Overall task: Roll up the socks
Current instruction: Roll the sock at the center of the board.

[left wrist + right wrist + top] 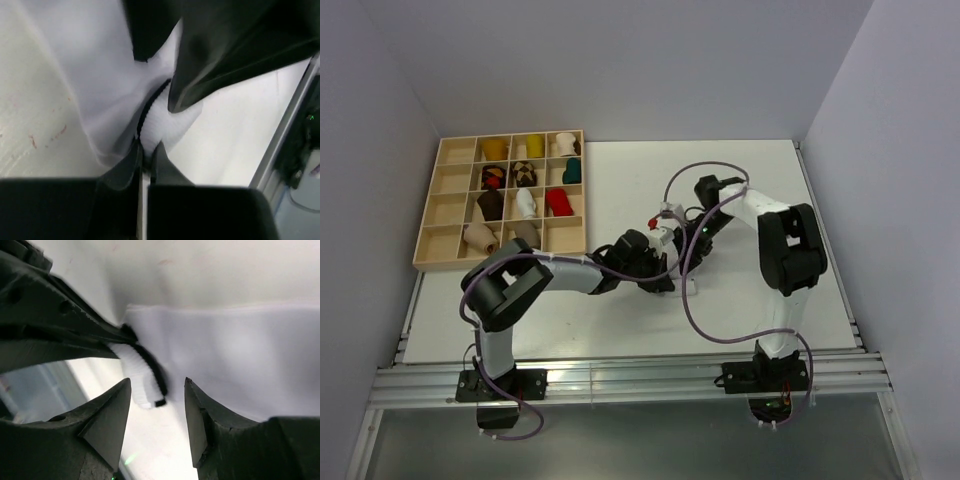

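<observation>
**Cuff pinned, second jaws waiting**

Left gripper [146, 152] has its jaws all but closed on the dark-striped ribbed cuff [159, 117] of the pale cream knitted sock [240, 355]. That looks like an anchor, so the fabric can't slide during rolling. The sock lies flat mid-way across the white surface [770, 180], at about 4 o'clock from the wooden compartment tray [453, 180]. Right gripper [157, 381] straddles that same cuff, jaws wide, gripping nothing. The left arm stretches low from 7 o'clock. The right arm folds over high, its wrist dropping in from 1 o'clock.
</observation>
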Action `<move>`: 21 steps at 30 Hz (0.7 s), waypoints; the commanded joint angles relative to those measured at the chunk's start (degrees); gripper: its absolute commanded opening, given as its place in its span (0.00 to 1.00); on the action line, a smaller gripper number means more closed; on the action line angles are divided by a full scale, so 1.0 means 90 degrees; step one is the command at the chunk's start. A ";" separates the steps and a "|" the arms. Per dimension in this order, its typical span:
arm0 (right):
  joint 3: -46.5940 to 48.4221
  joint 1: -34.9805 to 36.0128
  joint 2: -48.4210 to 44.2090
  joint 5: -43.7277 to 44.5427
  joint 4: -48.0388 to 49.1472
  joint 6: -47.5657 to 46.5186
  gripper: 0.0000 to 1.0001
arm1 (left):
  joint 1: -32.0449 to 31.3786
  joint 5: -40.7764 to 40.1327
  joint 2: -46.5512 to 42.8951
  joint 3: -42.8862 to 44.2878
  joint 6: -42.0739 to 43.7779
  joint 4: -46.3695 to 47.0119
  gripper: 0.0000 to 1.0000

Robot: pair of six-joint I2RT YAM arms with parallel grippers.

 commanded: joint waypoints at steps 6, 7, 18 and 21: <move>-0.0629 -0.0881 -0.1387 -0.0095 0.1406 0.0529 0.55 | 0.0516 0.1112 0.0399 0.0317 -0.1516 -0.1641 0.00; -0.0755 -0.0940 -0.1571 -0.0125 0.1416 0.0403 0.55 | 0.0556 0.1229 0.0418 0.0376 -0.1604 -0.1788 0.00; -0.3312 -0.0007 -0.4216 0.1064 0.3522 -0.0340 0.60 | 0.0830 0.2079 0.0819 0.1030 -0.2620 -0.3351 0.00; -0.3879 0.0503 -0.4686 0.1426 0.3992 -0.0535 0.62 | 0.0830 0.2011 0.0868 0.1303 -0.2728 -0.3818 0.00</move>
